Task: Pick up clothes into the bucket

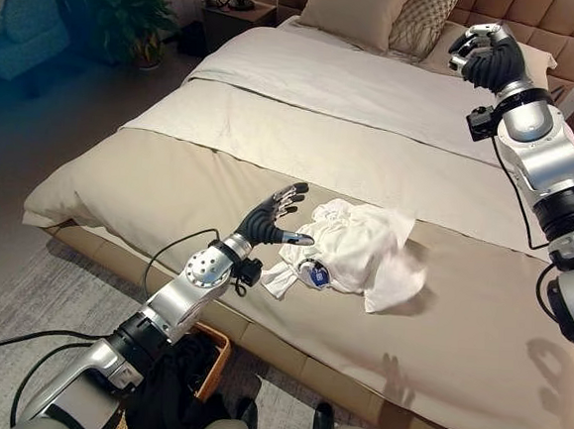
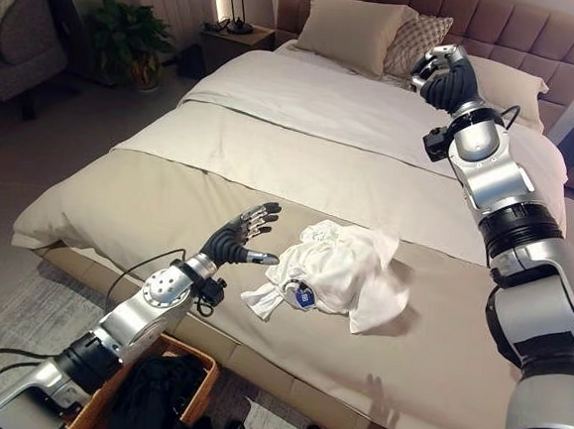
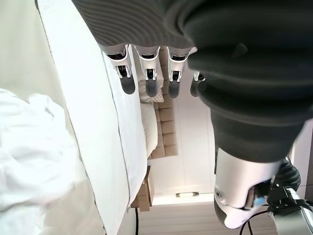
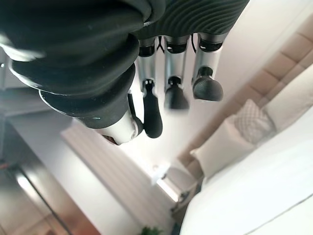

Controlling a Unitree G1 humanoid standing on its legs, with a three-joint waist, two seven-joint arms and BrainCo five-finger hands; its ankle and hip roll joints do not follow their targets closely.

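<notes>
A crumpled white garment [image 1: 359, 252] with a small blue patch lies on the beige bed cover [image 1: 170, 190] near the bed's front edge; it shows too in the left wrist view as the white garment [image 3: 29, 161]. My left hand [image 1: 270, 220] is open, fingers straight, hovering just left of the cloth and apart from it. Raised high over the right side of the bed, my right hand [image 1: 489, 53] has its fingers curled and holds nothing. The woven bucket [image 2: 191, 361] stands on the floor below the left arm with dark clothes [image 2: 154, 393] inside.
Pillows [image 1: 363, 10] lie at the headboard. A potted plant [image 1: 134, 14] and an armchair [image 1: 19, 15] stand far left, a nightstand [image 1: 238, 17] behind. A grey rug [image 1: 22, 293] covers the floor in front of the bed.
</notes>
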